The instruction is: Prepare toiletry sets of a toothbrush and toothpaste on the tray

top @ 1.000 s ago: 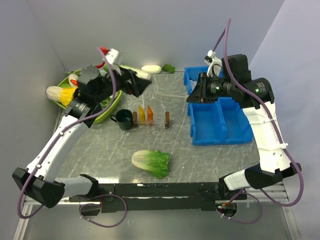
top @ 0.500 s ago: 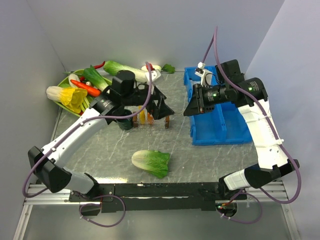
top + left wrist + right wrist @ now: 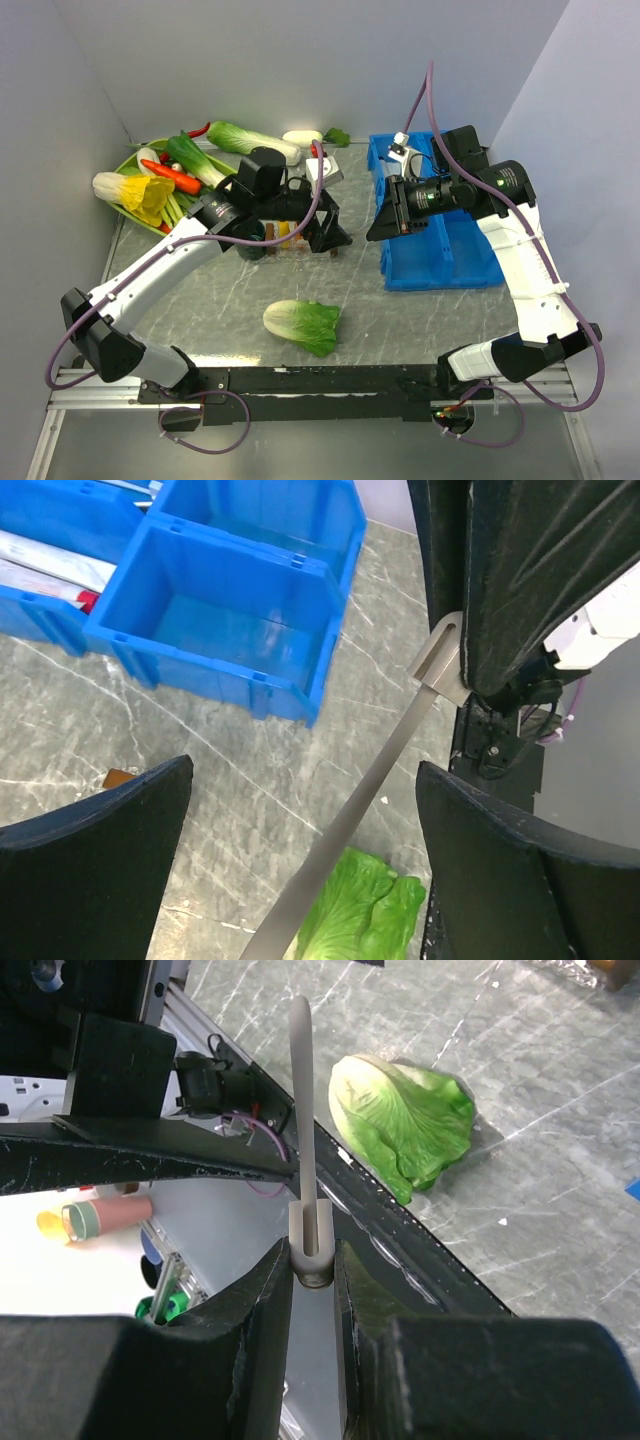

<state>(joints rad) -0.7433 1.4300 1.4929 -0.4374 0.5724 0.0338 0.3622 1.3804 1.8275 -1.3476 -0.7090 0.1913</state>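
My right gripper [image 3: 383, 222] is shut on the slotted end of a pale grey toothbrush [image 3: 300, 1080], just left of the blue bin. In the right wrist view the jaws [image 3: 312, 1260] pinch its end and the stick points away over the table. My left gripper [image 3: 328, 232] is open, and in its wrist view [image 3: 300, 780] the toothbrush [image 3: 350, 810] runs slantwise between the two fingers without touching them. A yellow toothpaste tube [image 3: 284, 233] shows on the clear tray behind the left gripper; the orange tube is mostly hidden.
Blue bins [image 3: 440, 255] stand at the right, with more pale sticks [image 3: 50, 555] in one. A cabbage [image 3: 300, 328] lies near the front. A dark mug [image 3: 246, 243] stands left of the tray. A green bowl [image 3: 215, 225] of vegetables is at the back left.
My left arm has swung from the vegetable bowl rightward over the tray to the right gripper. My right gripper has moved a little toward the front, holding the toothbrush.
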